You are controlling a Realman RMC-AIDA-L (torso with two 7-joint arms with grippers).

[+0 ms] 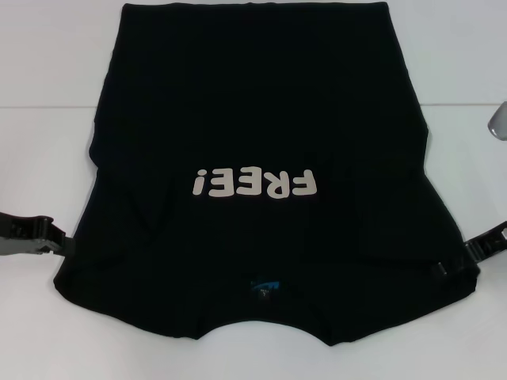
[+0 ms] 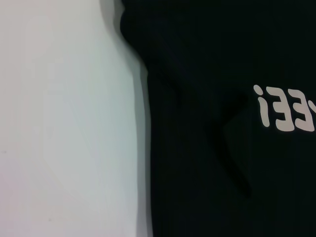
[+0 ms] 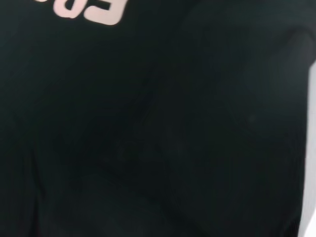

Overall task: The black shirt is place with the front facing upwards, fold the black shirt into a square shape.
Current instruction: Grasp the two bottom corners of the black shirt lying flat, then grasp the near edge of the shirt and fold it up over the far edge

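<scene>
The black shirt (image 1: 253,119) lies flat on the white table, front up, with the cream "FREE!" lettering (image 1: 255,184) in the middle and the blue neck label (image 1: 264,286) at the near edge. Both sleeves look folded inward over the body. My left gripper (image 1: 67,248) is at the shirt's near left corner, low over the table. My right gripper (image 1: 447,269) is at the near right corner, against the cloth edge. The left wrist view shows the shirt's edge (image 2: 148,148) and part of the lettering (image 2: 284,111). The right wrist view is filled with black cloth (image 3: 148,138).
The white table (image 1: 47,119) shows on both sides of the shirt. A grey metal object (image 1: 497,120) sticks in at the right edge. The shirt's far hem shows just inside the top of the head view.
</scene>
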